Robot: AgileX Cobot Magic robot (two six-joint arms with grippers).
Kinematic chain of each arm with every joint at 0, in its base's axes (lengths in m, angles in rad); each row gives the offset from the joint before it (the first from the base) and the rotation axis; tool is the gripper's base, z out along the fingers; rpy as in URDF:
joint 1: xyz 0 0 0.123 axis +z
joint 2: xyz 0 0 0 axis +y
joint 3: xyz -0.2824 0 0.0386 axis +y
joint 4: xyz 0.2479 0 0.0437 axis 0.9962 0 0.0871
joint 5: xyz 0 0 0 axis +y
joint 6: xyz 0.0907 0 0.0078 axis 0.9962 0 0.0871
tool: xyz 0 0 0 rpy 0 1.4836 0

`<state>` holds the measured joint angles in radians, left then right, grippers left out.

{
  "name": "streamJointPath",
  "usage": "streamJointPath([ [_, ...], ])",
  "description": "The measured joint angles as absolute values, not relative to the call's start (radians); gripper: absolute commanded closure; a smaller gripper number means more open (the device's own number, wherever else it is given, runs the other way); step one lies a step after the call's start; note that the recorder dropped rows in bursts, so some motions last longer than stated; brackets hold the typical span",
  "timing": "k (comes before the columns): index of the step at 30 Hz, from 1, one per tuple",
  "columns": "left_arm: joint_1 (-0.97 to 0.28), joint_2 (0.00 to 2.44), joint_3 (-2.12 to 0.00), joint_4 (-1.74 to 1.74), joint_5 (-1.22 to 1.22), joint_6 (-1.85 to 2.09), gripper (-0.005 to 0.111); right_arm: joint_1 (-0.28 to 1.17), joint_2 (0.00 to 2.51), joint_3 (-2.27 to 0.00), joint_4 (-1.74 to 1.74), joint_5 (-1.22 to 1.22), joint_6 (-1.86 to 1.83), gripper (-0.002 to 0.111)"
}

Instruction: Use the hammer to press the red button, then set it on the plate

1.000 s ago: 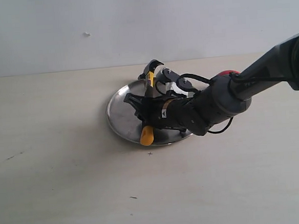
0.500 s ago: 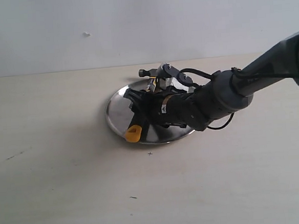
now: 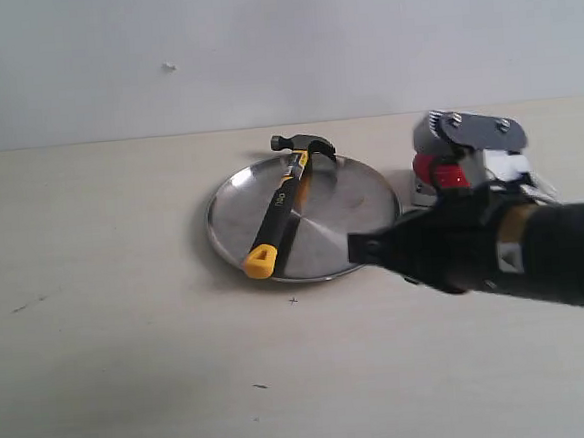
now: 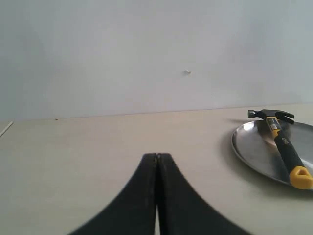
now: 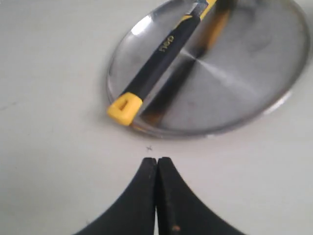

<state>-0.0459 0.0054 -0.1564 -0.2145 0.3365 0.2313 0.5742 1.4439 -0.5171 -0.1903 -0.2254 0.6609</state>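
Hammer (image 3: 283,202): lies across the plate (image 3: 357,209), head at the far rim, yellow end over the near rim.
Button (image 3: 439,172): beside the plate, partly hidden by the right arm.
Right end effector (image 5: 157,164): fingers together, over the surface (image 3: 129,321) near the plate.
Left end effector (image 4: 157,157): fingers together, well apart from the plate.

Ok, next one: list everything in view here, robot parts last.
hammer: one, dark head, black and yellow handle, lying across the plate
plate: one, silver, on the table
red button: one, red on grey base, right of the plate, partly hidden by the right arm
table: one, pale beige, under everything
wall: one, whitish, behind the table
left gripper: one, black, shut, empty, apart from the plate
right gripper: one, black, shut, empty, near the plate's front rim
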Motion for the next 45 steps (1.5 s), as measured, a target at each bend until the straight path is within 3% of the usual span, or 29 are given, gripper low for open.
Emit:
streamJointPath([
  [5, -0.046, 0.005, -0.156, -0.214, 0.337, 0.231, 0.107, 0.574, 1.24, -0.354, -0.183, -0.154, 0.645, 0.108],
  [18, -0.046, 0.005, -0.156, -0.214, 0.337, 0.231, 0.107, 0.567, 1.048, -0.329, -0.242, -0.118, 0.481, 0.108],
  [31, -0.046, 0.005, -0.156, -0.214, 0.337, 0.231, 0.107, 0.243, 0.348, -0.014, -0.254, -0.147, 0.364, 0.108],
  [37, -0.046, 0.005, -0.156, -0.214, 0.337, 0.231, 0.107, 0.149, 0.167, -0.005, -0.258, -0.014, 0.346, 0.108],
  [45, -0.046, 0.005, -0.156, -0.214, 0.337, 0.231, 0.107, 0.14, 0.092, -0.005, -0.258, 0.1, 0.346, 0.108],
])
